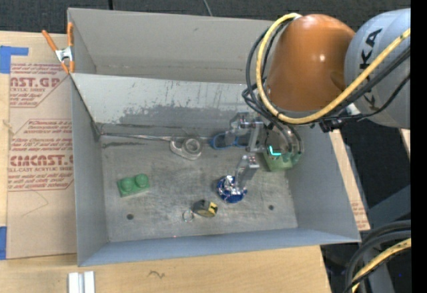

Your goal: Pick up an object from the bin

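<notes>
your end effector (241, 178) is at the blue-white thing (231, 191), right of the bin's (87, 151) middle. you cannot tell its opening.

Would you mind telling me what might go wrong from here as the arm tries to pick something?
1. The gripper sits right at the small blue-and-white object on the bin floor; closing off-centre might push the object away instead of gripping it.
2. The small dark-and-yellow piece lies close by, toward the near wall, and could get knocked.
</notes>
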Controlling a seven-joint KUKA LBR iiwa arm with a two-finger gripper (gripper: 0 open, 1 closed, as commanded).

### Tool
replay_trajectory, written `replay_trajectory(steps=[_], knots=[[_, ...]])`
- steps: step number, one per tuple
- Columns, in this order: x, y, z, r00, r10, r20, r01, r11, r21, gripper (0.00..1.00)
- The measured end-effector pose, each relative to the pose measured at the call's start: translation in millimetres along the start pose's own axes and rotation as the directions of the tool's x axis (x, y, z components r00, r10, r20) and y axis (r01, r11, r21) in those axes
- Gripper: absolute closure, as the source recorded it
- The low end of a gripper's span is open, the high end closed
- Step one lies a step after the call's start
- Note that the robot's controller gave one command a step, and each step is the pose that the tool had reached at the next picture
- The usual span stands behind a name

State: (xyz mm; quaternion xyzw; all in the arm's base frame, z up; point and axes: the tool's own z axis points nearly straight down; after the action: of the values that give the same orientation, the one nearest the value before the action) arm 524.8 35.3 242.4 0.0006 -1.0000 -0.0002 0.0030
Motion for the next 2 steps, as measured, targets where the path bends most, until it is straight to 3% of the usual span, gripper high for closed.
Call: replay_trajectory(steps=[1, 2], knots=[[9.8, -11.8, 160.1, 0.928, -0.372, 0.000, 0.372, 0.928, 0.000, 0.00], [31.0, 22.7, 168.7, 0.884, -0.468, 0.010, 0.468, 0.884, 0.003, 0.00]])
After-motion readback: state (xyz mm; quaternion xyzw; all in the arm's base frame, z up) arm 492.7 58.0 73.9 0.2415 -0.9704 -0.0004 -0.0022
